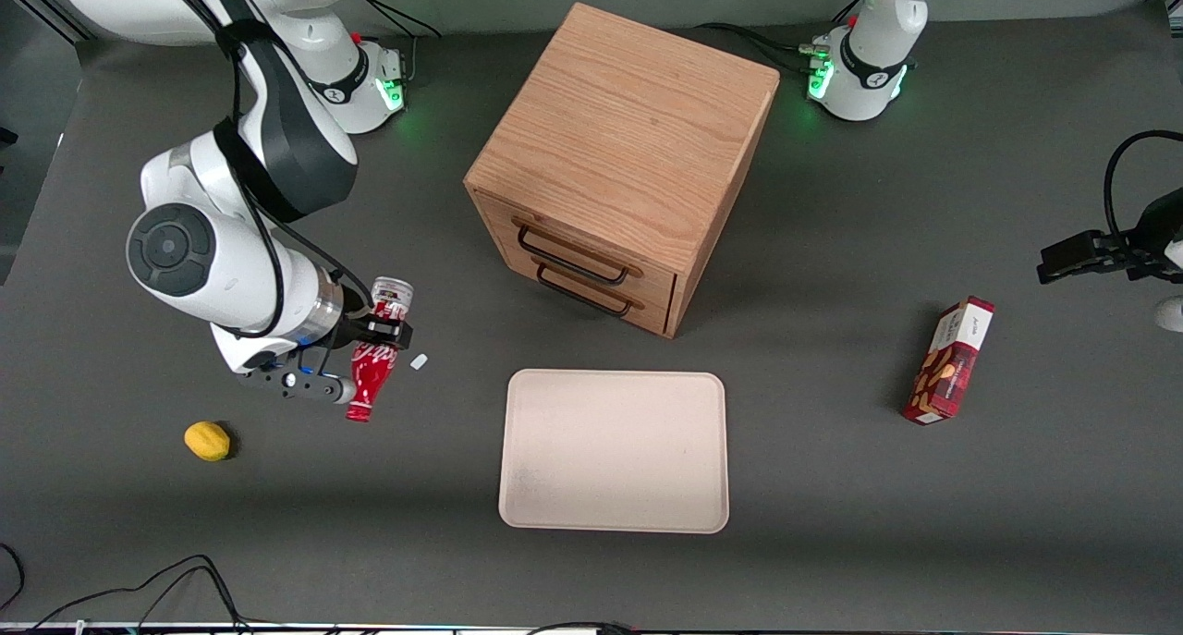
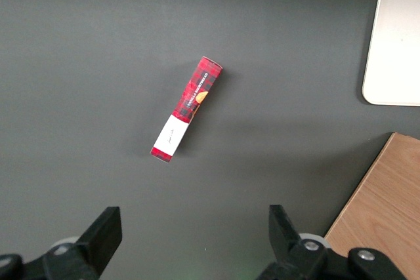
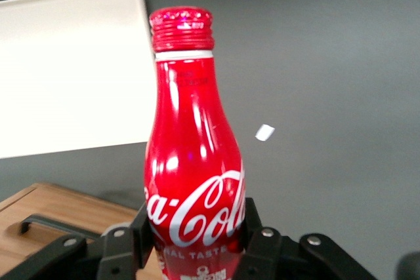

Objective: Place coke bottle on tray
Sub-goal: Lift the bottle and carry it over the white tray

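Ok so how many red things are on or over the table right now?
2. The coke bottle is clamped in the gripper above the table at the working arm's end. The red snack box lies on the table toward the parked arm's end. None look hidden.

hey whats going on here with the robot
The right arm's gripper is shut on the coke bottle, holding it off the table toward the working arm's end, between a lemon and the tray. The tray has nothing on it yet. A wooden drawer cabinet stands farther from the camera.
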You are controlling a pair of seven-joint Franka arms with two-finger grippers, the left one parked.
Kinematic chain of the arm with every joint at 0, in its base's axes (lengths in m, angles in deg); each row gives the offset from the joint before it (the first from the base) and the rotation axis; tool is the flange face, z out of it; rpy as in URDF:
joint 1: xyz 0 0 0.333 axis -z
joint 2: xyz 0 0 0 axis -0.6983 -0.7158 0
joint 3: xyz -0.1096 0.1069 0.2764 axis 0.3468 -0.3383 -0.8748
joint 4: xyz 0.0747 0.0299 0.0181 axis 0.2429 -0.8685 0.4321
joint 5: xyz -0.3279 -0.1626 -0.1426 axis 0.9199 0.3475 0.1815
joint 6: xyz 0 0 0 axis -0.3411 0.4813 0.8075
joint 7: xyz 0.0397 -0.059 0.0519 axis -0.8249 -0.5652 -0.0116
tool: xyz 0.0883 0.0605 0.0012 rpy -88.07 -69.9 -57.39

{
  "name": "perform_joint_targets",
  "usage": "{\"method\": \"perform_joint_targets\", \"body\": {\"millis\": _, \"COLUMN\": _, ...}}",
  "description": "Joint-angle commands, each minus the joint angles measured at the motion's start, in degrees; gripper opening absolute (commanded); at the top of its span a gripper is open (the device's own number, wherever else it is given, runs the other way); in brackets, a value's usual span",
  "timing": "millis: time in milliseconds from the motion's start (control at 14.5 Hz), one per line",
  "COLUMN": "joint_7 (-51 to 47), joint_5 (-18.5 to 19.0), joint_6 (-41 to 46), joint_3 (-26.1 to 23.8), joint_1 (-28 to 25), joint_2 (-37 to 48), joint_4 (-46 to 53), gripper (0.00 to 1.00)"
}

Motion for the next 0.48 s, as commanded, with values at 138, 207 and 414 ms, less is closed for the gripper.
{"method": "perform_joint_targets", "body": {"millis": 138, "joint_7": 3.53, "joint_5": 0.63, "joint_6": 0.07, "joint_3": -5.98, "joint_1": -3.52, "joint_2": -18.49, "joint_4": 18.52, "gripper": 0.0}}
{"method": "perform_joint_targets", "body": {"millis": 207, "joint_7": 3.53, "joint_5": 0.63, "joint_6": -2.29, "joint_3": -5.98, "joint_1": -4.23, "joint_2": -20.42, "joint_4": 18.45, "gripper": 0.0}}
{"method": "perform_joint_targets", "body": {"millis": 414, "joint_7": 3.09, "joint_5": 4.3, "joint_6": -8.7, "joint_3": -5.28, "joint_1": -7.04, "joint_2": -26.84, "joint_4": 18.36, "gripper": 0.0}}
